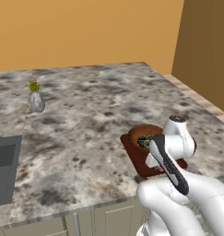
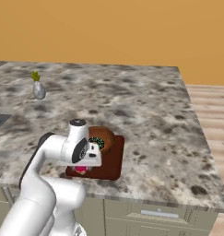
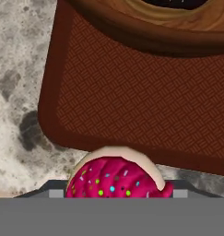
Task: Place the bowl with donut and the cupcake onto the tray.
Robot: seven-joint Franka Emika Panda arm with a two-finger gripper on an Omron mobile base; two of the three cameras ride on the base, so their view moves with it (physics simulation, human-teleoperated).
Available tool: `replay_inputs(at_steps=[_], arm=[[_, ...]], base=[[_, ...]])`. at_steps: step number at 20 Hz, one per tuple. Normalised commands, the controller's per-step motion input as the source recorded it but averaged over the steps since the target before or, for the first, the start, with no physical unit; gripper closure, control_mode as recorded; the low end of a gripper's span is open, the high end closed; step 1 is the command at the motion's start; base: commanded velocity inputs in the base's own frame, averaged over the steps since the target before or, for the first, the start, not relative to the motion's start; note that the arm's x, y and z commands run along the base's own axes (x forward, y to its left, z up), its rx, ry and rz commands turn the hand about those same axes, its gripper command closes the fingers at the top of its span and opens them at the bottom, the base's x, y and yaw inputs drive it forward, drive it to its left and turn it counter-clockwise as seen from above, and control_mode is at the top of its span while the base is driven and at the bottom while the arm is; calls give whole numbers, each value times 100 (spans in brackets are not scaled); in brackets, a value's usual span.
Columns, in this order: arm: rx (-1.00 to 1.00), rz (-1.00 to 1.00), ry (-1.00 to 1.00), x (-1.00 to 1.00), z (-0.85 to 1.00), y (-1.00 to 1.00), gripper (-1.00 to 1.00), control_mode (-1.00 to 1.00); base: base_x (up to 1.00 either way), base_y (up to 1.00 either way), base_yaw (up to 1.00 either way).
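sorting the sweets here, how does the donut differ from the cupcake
The donut is a ring with dark icing and green sprinkles; the cupcake is a pink dome with mixed coloured sprinkles on a tan base. The donut lies in the bowl on the tray; the cupcake sits close under the hand's camera at the tray's near edge, whether on the tray or held is unclear. Both are small sprinkled sweets.

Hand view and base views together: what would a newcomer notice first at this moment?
The bright pink cupcake fills the bottom of the hand view, at the near edge of the dark reddish-brown tray. In the base views the wooden bowl with the donut already sits on the tray's far end, under the white arm. Far off, a small grey vase stands on the counter.
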Motion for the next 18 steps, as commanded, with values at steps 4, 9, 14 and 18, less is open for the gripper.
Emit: replay_inputs(at_steps=[4,9,14,18], arm=[[0,0,8,41,0,-31,100,-100],[0,0,4,34,0,-22,100,-100],[0,0,2,43,0,-21,100,-100],[0,0,0,6,-6,-26,100,-100]], base=[[0,0,0],[0,0,0],[0,0,0],[0,0,0]])
